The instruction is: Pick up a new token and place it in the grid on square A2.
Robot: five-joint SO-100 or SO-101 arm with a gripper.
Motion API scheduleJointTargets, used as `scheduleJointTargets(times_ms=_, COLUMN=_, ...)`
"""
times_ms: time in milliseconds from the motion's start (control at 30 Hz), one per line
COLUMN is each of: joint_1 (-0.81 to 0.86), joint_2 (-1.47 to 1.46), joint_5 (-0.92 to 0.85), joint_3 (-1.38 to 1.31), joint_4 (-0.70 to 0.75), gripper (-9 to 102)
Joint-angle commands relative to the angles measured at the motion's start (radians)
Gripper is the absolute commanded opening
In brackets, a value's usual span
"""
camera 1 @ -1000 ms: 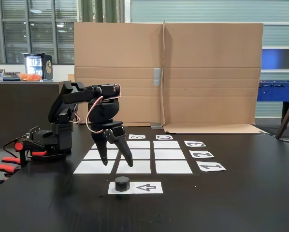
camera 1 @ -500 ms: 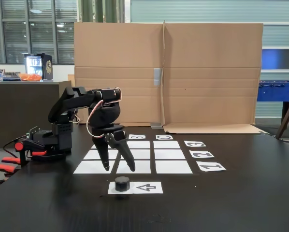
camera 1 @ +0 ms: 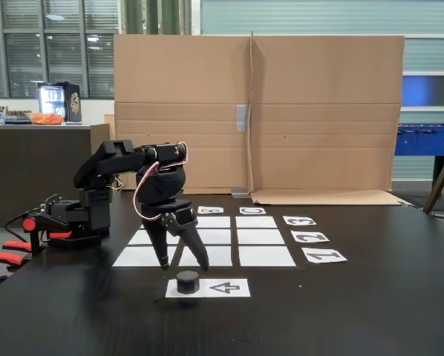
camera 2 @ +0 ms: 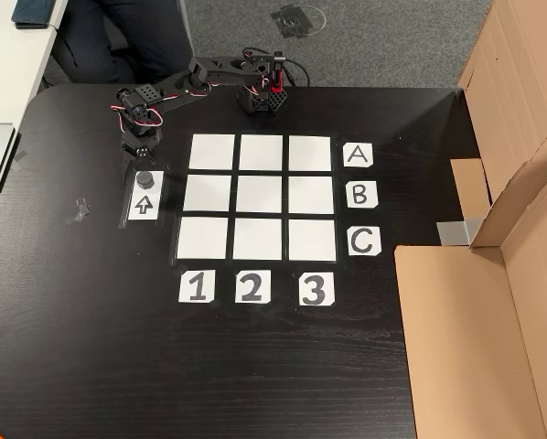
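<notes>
The token [camera 1: 186, 281] [camera 2: 145, 178], a small black puck, sits on the end of a white sheet printed with an arrow [camera 1: 228, 288] [camera 2: 144, 205]. My gripper [camera 1: 185, 266] [camera 2: 140, 165] hangs open just above the token, with its two fingers spread to either side of it and nothing held. The grid [camera 1: 260, 237] [camera 2: 261, 197] of nine white rectangles lies beyond the arrow sheet. Square A2 [camera 1: 139, 238] [camera 2: 261, 152] is bare, and the gripper partly covers it in the fixed view.
The arm's base [camera 1: 66, 219] [camera 2: 260, 94] stands at the table's edge beside row A. Paper labels A B C [camera 2: 359, 194] and 1 2 3 [camera 2: 252, 288] border the grid. A cardboard wall [camera 1: 318, 111] [camera 2: 511, 302] closes off the far side.
The open gripper has come lower and nearer to the token. The token has not moved.
</notes>
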Motion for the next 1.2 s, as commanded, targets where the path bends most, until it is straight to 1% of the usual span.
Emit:
scheduleJointTargets(times_ms=0, joint_1=0.002, joint_2=0.005, joint_5=-0.009, joint_3=-0.04, joint_4=0.0, gripper=43)
scheduleJointTargets(times_ms=1000, joint_1=-0.038, joint_2=-0.092, joint_5=-0.075, joint_3=-0.114, joint_4=0.002, gripper=41)
scheduleJointTargets(times_ms=1167, joint_1=-0.04, joint_2=-0.098, joint_5=-0.077, joint_3=-0.115, joint_4=-0.002, gripper=39)
